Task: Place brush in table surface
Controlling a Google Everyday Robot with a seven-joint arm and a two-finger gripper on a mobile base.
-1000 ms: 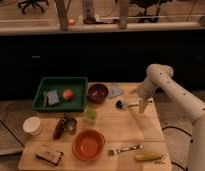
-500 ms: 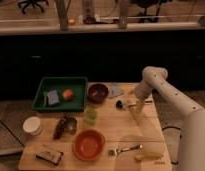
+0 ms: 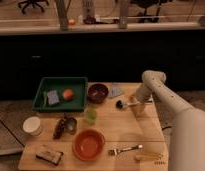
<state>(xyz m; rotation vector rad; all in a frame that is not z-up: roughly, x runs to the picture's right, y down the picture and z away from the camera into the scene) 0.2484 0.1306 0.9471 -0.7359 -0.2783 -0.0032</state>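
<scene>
The arm has dipped a shade over the last second, its elbow lower than before, and the gripper (image 3: 136, 103) has eased down with it at the right-hand back part of the table surface (image 3: 121, 127). The brush (image 3: 124, 104) has not travelled; we see it lying on the planks. We read the dip as the reach nearly done: what is left is the grasp and a clean lift away.

Is the gripper clamped on the handle or still open? It is still open. The handle's right end runs into it, that much we see.

Now the brush itself. Its long axis lies nearly level, running left to right across the table. The dark bristle head points left, toward the dark red bowl (image 3: 98, 92) but apart from it, and the pale handle trails right. The fork (image 3: 125, 148) lies well apart, near the front edge.
</scene>
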